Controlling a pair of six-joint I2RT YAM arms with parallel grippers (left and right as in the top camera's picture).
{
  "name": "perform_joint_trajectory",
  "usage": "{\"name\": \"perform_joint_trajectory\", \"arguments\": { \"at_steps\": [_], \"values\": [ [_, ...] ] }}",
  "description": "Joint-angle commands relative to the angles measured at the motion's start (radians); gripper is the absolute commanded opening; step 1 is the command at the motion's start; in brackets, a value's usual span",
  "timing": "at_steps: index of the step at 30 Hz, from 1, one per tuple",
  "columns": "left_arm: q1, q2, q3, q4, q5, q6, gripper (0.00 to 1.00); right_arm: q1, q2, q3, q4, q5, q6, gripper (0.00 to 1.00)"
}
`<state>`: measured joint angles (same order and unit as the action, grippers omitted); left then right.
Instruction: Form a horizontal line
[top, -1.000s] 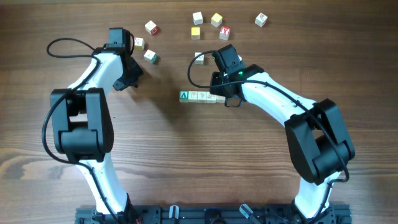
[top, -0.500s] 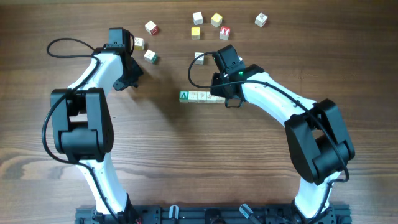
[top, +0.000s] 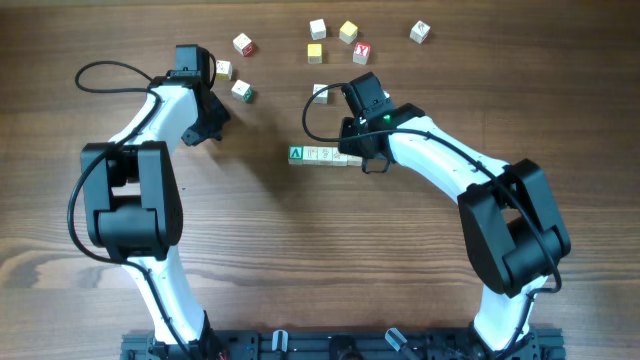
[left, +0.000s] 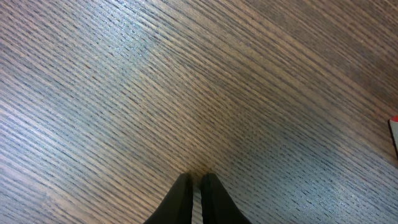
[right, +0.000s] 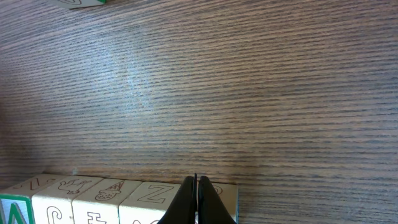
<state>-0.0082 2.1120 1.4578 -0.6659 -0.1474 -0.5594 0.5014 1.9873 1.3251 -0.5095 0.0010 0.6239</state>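
Cubes in a tidy row, that's the picture mid-table: the horizontal line runs left to right across the wooden table. Its pale blocks are packed edge to edge, and a green-faced cube with a white mark caps the left end.

The right hand is down at the right end of the line, its fingers pinched tight together with nothing between them. In the right wrist view its tips sit over the seam between the last two blocks. Whether they actually touch the wood, I cannot tell.

Over on the left, the left hand is clenched too, just a hairline gap between its dark tips. It is above bare grain and well apart from the line. A sliver of a red-edged cube peeks in at the right border of its view.

Along the far side of the table lie the loose cubes, scattered. One white cube is just beside the right arm's wrist, and a green-sided cube is near the left arm.
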Motion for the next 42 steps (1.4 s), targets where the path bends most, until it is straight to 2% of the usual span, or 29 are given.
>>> {"name": "perform_joint_trajectory", "arguments": {
  "at_steps": [1, 42],
  "values": [
    [-0.001, 0.013, -0.001, 0.003, 0.009, -0.007, 0.10, 0.003, -0.031, 0.021, 0.000, 0.005, 0.008, 0.04],
    [-0.001, 0.013, -0.001, 0.003, 0.009, -0.006, 0.10, 0.003, -0.031, 0.021, 0.010, -0.021, 0.004, 0.04]
  ]
}}
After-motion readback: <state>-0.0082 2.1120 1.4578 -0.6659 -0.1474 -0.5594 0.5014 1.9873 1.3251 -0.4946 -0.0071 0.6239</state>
